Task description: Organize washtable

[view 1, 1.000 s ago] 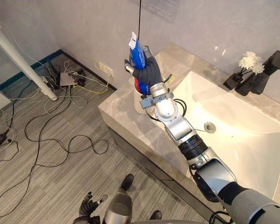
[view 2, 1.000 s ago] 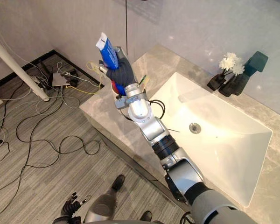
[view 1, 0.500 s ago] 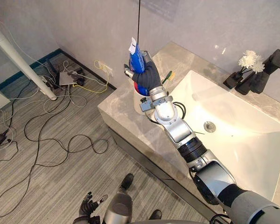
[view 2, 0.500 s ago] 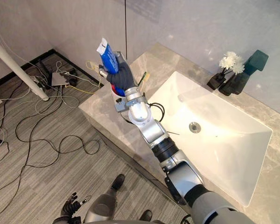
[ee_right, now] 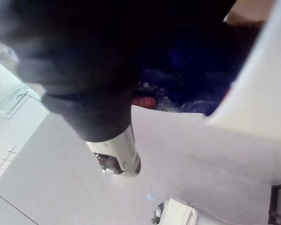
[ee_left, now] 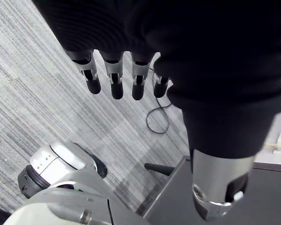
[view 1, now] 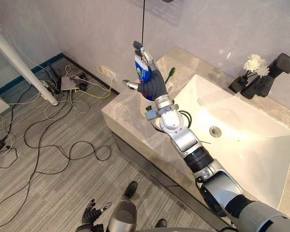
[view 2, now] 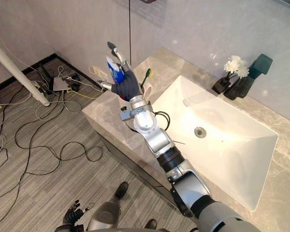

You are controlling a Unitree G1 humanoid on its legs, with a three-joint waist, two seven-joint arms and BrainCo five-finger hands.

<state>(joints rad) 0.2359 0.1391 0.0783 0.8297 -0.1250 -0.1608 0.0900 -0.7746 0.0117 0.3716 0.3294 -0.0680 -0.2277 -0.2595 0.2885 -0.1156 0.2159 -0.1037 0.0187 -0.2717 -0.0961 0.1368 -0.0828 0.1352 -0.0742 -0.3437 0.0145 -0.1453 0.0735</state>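
My right hand [view 1: 151,84] is opened out, fingers straight, above the desk's [view 1: 130,121] corner beside the sink [view 1: 241,140]. The blue toothpaste tube [view 1: 140,71] stands upright just in front of my palm, near a green toothbrush [view 1: 170,74]. My left hand [ee_left: 113,79] hangs relaxed above the floor.

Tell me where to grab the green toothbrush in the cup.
I'd pinch the toothbrush high on its shaft, from above on the sink side: it stands tilted out of the cup, and the toothpaste tube and open right hand crowd the other side.
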